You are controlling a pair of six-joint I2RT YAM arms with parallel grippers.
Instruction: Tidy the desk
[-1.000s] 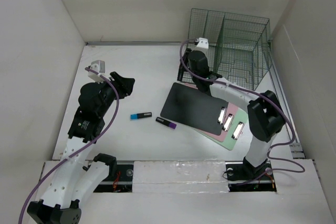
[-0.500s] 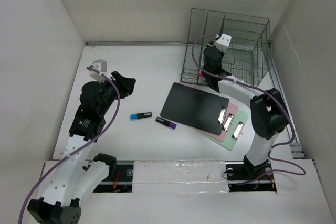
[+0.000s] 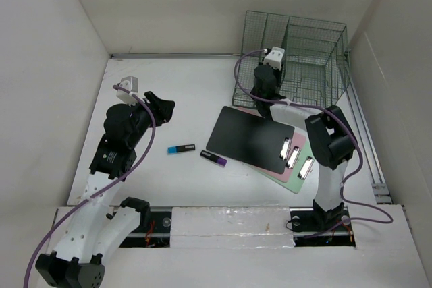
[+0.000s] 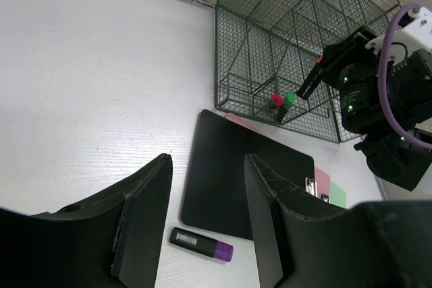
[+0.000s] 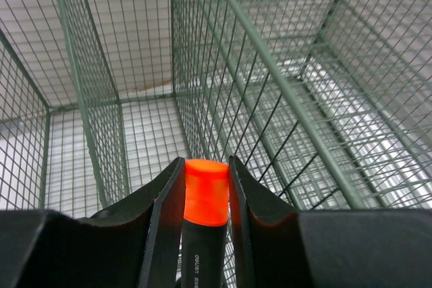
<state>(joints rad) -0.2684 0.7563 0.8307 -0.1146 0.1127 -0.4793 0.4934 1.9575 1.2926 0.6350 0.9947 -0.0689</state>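
My right gripper [image 5: 204, 166] is shut on a black marker with an orange cap [image 5: 205, 192]. It is held at the front left of the dark green wire rack [image 3: 297, 59], facing the mesh dividers. My left gripper [image 4: 206, 166] hangs open and empty over the left of the white desk [image 3: 182, 92]. On the desk lie a blue marker [image 3: 181, 148], a purple-capped marker [image 4: 200, 244] and a black clipboard [image 3: 246, 138], which is stacked on a pink one [image 3: 302, 141] and a green one [image 3: 307, 179]. Red-capped [image 4: 276, 100] and green-capped [image 4: 289, 99] markers stand inside the rack.
White walls close in the desk on the left, back and right. The rack fills the back right corner. The right arm's purple cable [image 3: 351, 197] loops over the clipboards' right side.
The right gripper has moved level to the rack front, swinging right and then back left, with the orange marker in it. The left arm has stayed put.
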